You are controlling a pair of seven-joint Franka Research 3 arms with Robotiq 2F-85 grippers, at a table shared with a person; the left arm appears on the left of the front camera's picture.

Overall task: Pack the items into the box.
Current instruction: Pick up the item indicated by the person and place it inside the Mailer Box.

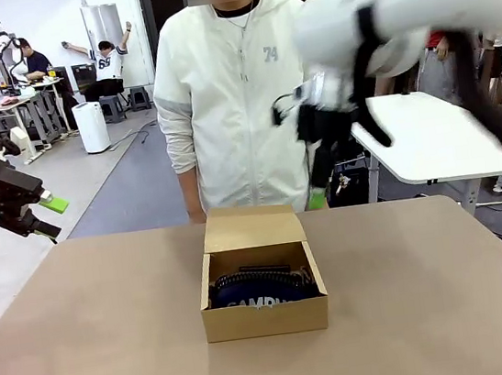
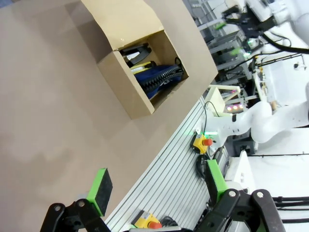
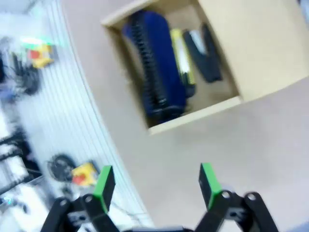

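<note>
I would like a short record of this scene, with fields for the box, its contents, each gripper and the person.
box: brown cardboard box, lid flap open, at the middle of the table
contents: navy pouch, yellow stick, black stapler, lying side by side inside
left gripper: fingers apart, holding nothing, off the table
right gripper: fingers apart, holding nothing, off the table
person: stands at the far side, behind the box
task state: three items packed; lid not shut

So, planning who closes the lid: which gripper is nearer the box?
Right. The right gripper hangs above the box near its open lid; the left gripper sits far off at the table's left side.
</note>
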